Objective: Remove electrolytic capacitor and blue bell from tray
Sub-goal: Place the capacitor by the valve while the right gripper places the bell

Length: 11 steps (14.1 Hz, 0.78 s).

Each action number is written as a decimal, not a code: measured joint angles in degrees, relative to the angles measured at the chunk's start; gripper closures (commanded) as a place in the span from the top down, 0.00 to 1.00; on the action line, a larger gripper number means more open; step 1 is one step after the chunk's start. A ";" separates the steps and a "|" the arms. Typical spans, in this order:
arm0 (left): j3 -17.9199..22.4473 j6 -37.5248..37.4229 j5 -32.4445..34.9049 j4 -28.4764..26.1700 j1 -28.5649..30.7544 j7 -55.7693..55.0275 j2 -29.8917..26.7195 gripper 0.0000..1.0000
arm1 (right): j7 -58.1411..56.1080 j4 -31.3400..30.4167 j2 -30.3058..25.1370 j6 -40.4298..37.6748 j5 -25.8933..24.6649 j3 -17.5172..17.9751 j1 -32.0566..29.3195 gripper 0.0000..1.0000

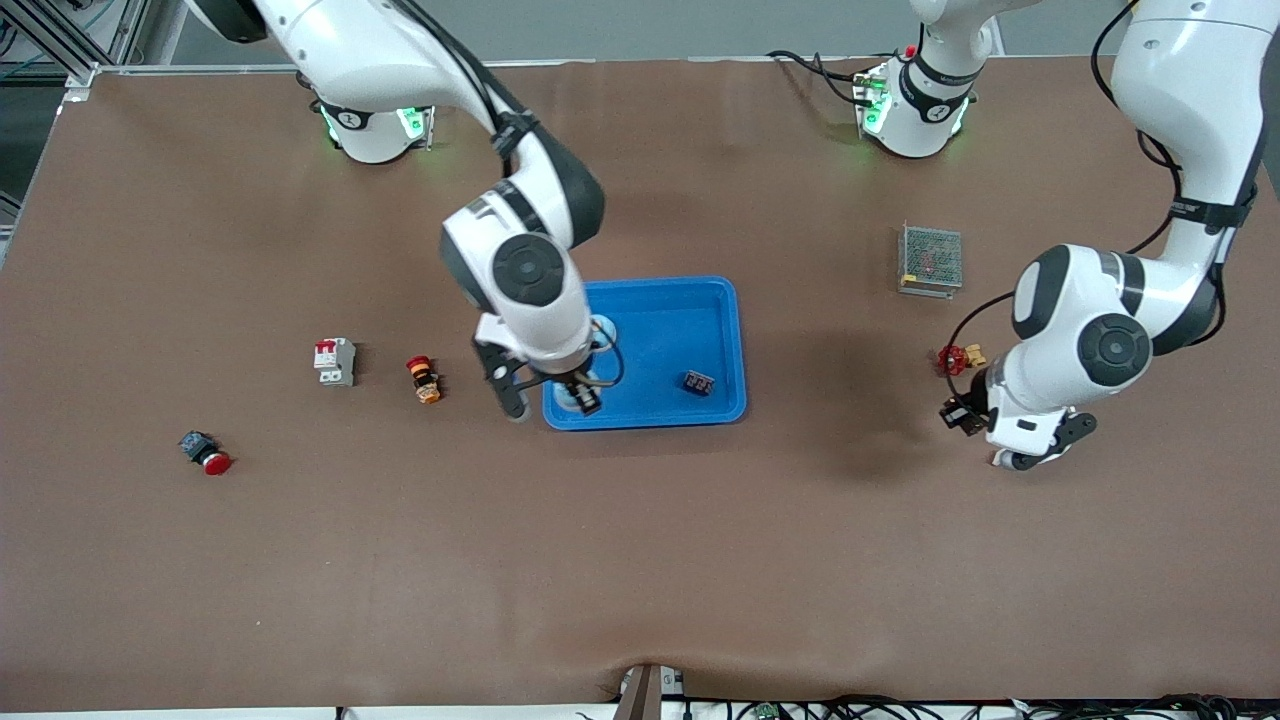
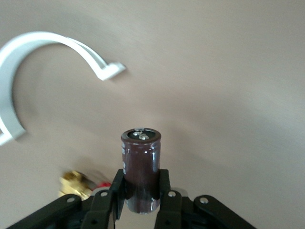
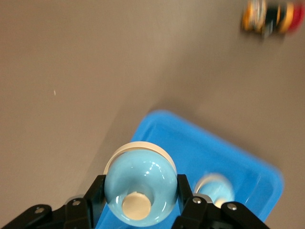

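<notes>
Toward the right arm's end of the table, well apart from the tray (image 1: 735,345), a red-capped push button (image 1: 206,453), a grey circuit breaker (image 1: 335,361) and, nearest the tray, an orange and red button (image 1: 424,379) are laid out. The last could be struck if the blue bell (image 3: 139,186) is set down just outside the rim. The bell is clamped by its rounded sides between the half-closed fingers of the right gripper (image 1: 578,395), over the tray corner at that end. Its smooth dome could slip from the pads and drop back into the tray, where a second pale round thing (image 3: 214,188) and a small dark blue part (image 1: 698,383) are seen. Toward the left arm's end, well clear of the tray, the electrolytic capacitor (image 2: 141,174) is gripped by its lower end in the partly closed left gripper (image 1: 965,415). Released upright, it could be toppled and roll against the red and yellow connector (image 1: 958,358) close by. A grey mesh box (image 1: 931,259) stands apart.
</notes>
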 measured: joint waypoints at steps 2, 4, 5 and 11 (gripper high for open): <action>0.01 0.04 2.34 -0.01 1.97 0.59 1.57 0.00 | -9.08 0.00 -0.70 -0.99 0.02 -0.05 -3.75 0.00; 0.02 0.05 3.05 -0.16 3.30 0.83 2.66 0.00 | -17.47 0.01 -1.00 -1.67 -0.01 -0.11 -7.50 0.00; 0.02 0.05 3.07 -0.38 3.83 1.16 2.93 0.00 | -21.74 0.01 -1.09 -2.02 -0.03 -0.13 -9.32 0.00; 0.03 0.81 5.42 -1.17 5.78 1.60 5.75 0.06 | -44.82 -0.14 -3.12 -5.68 -0.41 -0.41 -20.10 0.00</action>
